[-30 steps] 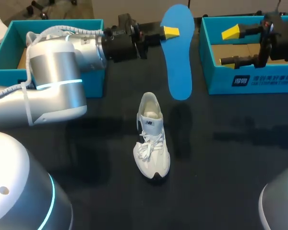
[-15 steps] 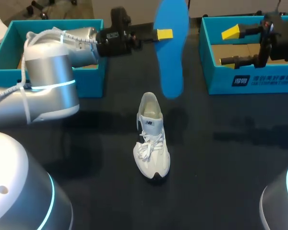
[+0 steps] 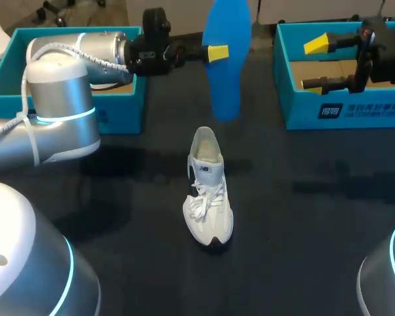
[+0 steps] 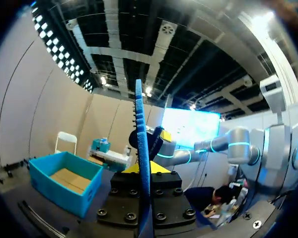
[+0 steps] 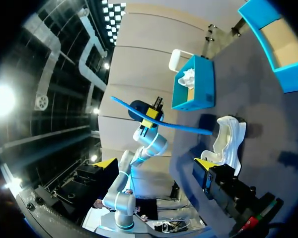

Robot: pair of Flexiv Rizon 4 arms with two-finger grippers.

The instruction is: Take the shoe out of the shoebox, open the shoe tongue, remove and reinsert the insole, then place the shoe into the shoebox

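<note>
A white lace-up shoe (image 3: 208,191) stands on the dark table, toe toward the front edge. Above and behind it hangs the blue insole (image 3: 225,59), nearly upright, with my left gripper (image 3: 217,52) shut on its edge. In the left wrist view the insole (image 4: 141,163) shows edge-on between the yellow tips of my left gripper (image 4: 142,169). My right gripper (image 3: 313,64) stands open and empty over the right shoebox (image 3: 342,108). The right wrist view shows the insole (image 5: 164,124), the shoe (image 5: 228,141) and my right gripper (image 5: 154,166) with its fingers wide apart.
A second teal shoebox (image 3: 6,82) sits at the back left, partly behind my left arm. The right shoebox has a brown cardboard floor. Bare dark table (image 3: 316,217) surrounds the shoe on all sides.
My left arm has swung the insole to the left, turning it more upright. The shoe and my right arm have stayed put.
</note>
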